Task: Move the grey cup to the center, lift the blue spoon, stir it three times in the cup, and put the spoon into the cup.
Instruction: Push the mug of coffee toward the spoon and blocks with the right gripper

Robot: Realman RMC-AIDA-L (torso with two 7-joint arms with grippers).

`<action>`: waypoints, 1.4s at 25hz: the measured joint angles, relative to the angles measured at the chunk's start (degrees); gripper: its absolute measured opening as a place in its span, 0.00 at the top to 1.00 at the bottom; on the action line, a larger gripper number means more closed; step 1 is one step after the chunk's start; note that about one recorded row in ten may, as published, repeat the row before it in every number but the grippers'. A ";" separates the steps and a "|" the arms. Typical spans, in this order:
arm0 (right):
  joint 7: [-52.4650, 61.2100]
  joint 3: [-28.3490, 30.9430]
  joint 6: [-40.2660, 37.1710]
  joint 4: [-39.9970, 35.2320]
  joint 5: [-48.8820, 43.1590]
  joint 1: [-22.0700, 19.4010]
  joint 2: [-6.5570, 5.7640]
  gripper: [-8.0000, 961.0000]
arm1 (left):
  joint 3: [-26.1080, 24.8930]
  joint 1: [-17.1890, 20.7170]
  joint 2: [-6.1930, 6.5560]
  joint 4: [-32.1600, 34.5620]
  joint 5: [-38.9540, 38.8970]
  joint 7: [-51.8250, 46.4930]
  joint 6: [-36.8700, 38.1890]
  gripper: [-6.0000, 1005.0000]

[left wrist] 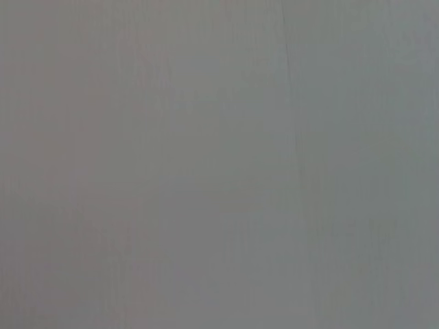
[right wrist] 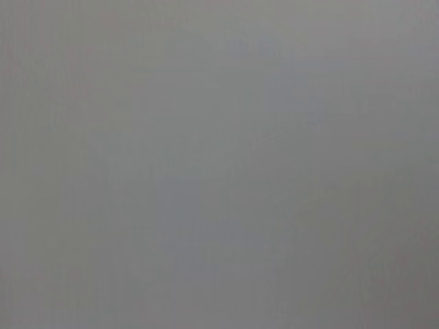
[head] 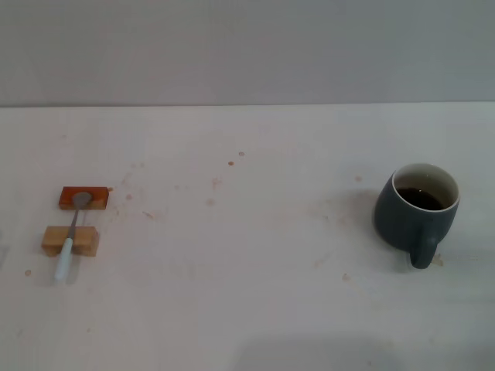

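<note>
The grey cup [head: 416,210] stands far to the right on the white counter [head: 247,309], handle toward the robot and dark liquid inside, well apart from the center [head: 247,232] — so nothing of the task looks begun. The blue spoon [head: 71,236] lies at the far left, bridged across an orange block [head: 83,198] and a tan block [head: 70,240], probably so its handle sits raised for an easy pinch. Neither pincer is in view — both wrist views show plain grey — and no label or writing is readable.

A dark slate-grey ceramic mug [head: 416,211] holding dark liquid stands upright at right, handle toward the camera. A small pale-blue-handled metal teaspoon [head: 71,235] lies far left, well apart from it.
</note>
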 joint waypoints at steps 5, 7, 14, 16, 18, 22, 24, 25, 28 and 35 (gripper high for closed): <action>0.00 0.09 0.00 -0.04 0.00 -0.11 0.00 0.99 | 0.00 0.00 0.01 0.00 0.01 0.00 0.00 0.19; 0.00 0.29 0.48 -0.13 0.00 -0.15 0.00 0.99 | 0.00 -0.02 0.01 0.00 0.02 -0.02 0.00 0.19; 0.00 1.09 7.83 -1.14 0.01 2.02 -0.25 0.99 | 0.01 -0.55 0.01 -0.09 0.00 -0.02 -0.10 0.19; 0.00 2.57 11.43 -2.02 0.05 3.49 -0.26 0.99 | 0.00 -0.63 0.01 -0.09 -0.01 -0.02 -0.12 0.19; 0.00 4.56 17.35 -3.15 0.08 5.88 -0.29 0.99 | 0.01 -0.70 0.01 -0.09 -0.06 -0.01 -0.07 0.19; 0.00 5.13 21.54 -4.98 0.09 8.46 -0.31 0.99 | -0.01 -0.75 0.06 -0.09 -0.08 -0.01 -0.05 0.19; 0.00 5.61 23.74 -5.48 0.10 9.98 -0.28 0.99 | -0.02 -0.84 0.07 -0.09 -0.08 -0.01 -0.03 0.19; 0.00 5.76 24.82 -5.28 0.09 10.60 -0.31 0.99 | 0.00 -0.86 0.08 -0.09 -0.08 -0.01 -0.02 0.19; 0.00 5.51 25.67 -5.17 0.04 11.39 -0.31 0.99 | 0.01 -0.91 0.09 -0.09 -0.08 -0.01 -0.01 0.19; 0.00 5.28 28.94 -3.95 -0.38 12.51 -0.15 0.99 | 0.01 -1.31 0.09 -0.09 -0.08 -0.01 0.00 0.19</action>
